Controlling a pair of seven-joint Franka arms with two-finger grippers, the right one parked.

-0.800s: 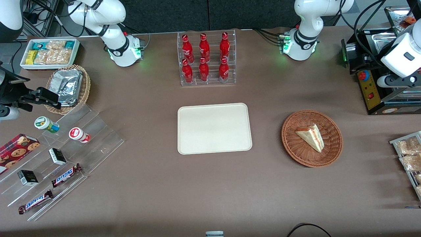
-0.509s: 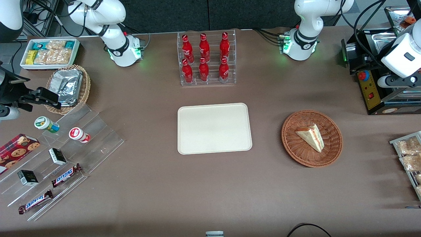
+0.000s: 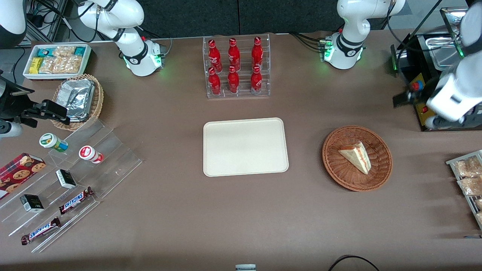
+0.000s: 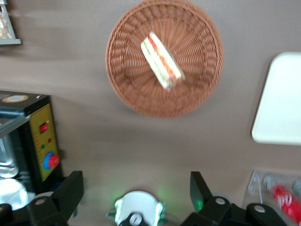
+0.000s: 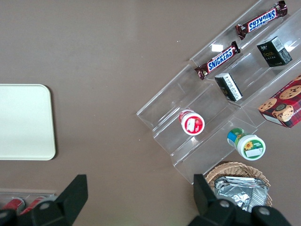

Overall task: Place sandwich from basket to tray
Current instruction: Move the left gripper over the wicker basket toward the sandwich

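Observation:
The sandwich [image 3: 356, 157] [image 4: 161, 61] lies in the reddish-brown wicker basket [image 3: 339, 177] [image 4: 127, 80], a pale wedge with a red and green stripe on its cut side. The cream tray [image 3: 244, 146] [image 4: 282, 103] sits beside the basket at the table's middle, with nothing on it. My left gripper [image 3: 404, 98] [image 4: 136, 181] hangs high above the table near the black machine, farther from the front camera than the basket and well apart from it. It is open, its fingers [image 4: 70, 188] spread wide with nothing between them.
A black machine with a red button [image 3: 425, 109] stands close to the gripper. A rack of red bottles [image 3: 235, 67] stands farther back than the tray. A rack of snack packets [image 3: 467, 177] sits at the working arm's end. A clear stepped stand [image 3: 105, 158] with snacks is toward the parked arm's end.
The left arm has swung down from over the black machine, nearer to the front camera and toward the basket. Sandwich, basket and tray have not moved.

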